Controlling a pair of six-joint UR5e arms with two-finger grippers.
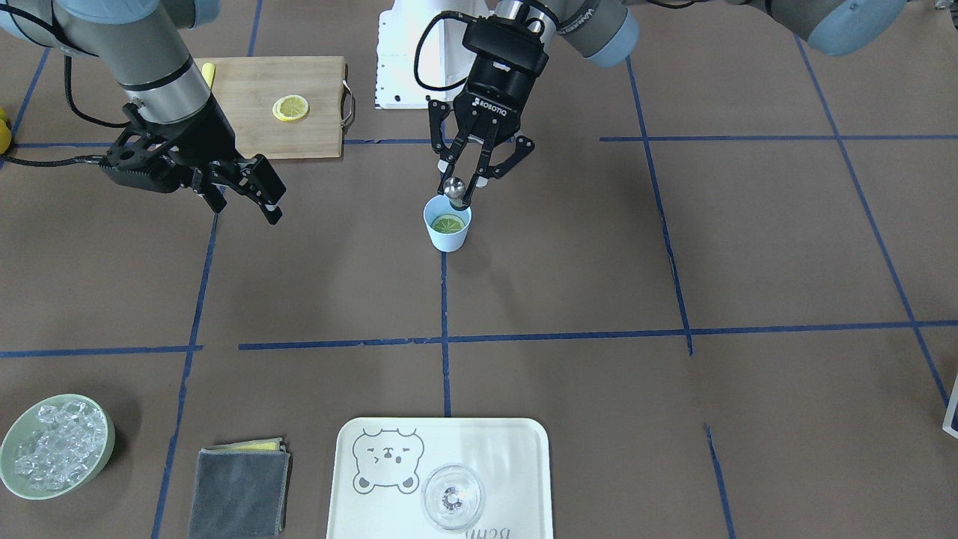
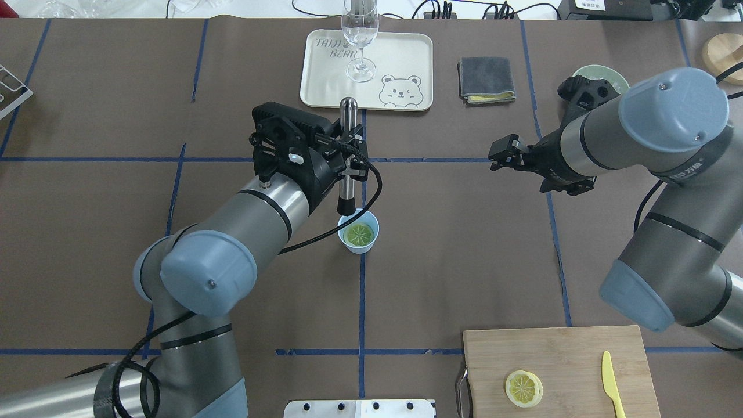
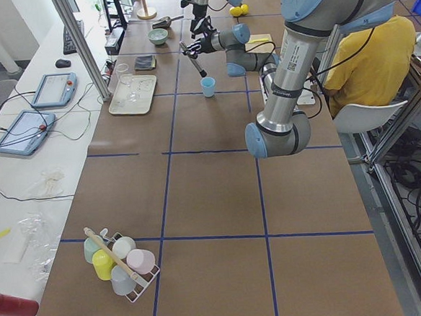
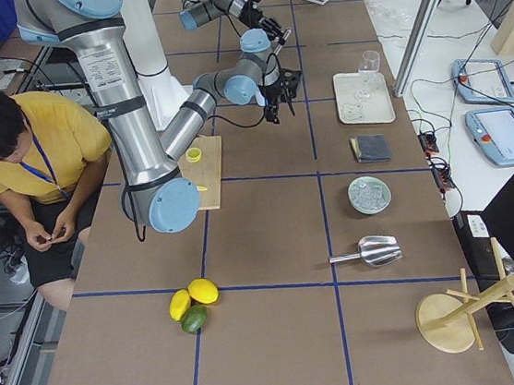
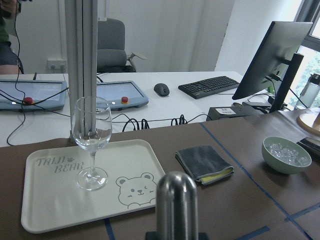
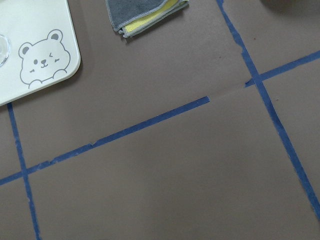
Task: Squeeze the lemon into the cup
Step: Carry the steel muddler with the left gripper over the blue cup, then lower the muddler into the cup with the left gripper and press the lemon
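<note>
Light-blue cup (image 1: pixel 447 241) at mid-table — what's in it?
— One lime slice (image 1: pixel 448 223), lying flat inside. The left gripper (image 1: pixel 462 196) is clamped on a steel muddler (image 1: pixel 453 187), whose dark end is just over the cup's rim.
— And the right gripper (image 1: pixel 263 201)?
— Fingers parted, holding nothing, well apart from the cup. Ice fills the green bowl (image 1: pixel 110 442); a wine glass (image 1: pixel 453 498) stands on the bear tray (image 1: pixel 524 449).
</note>
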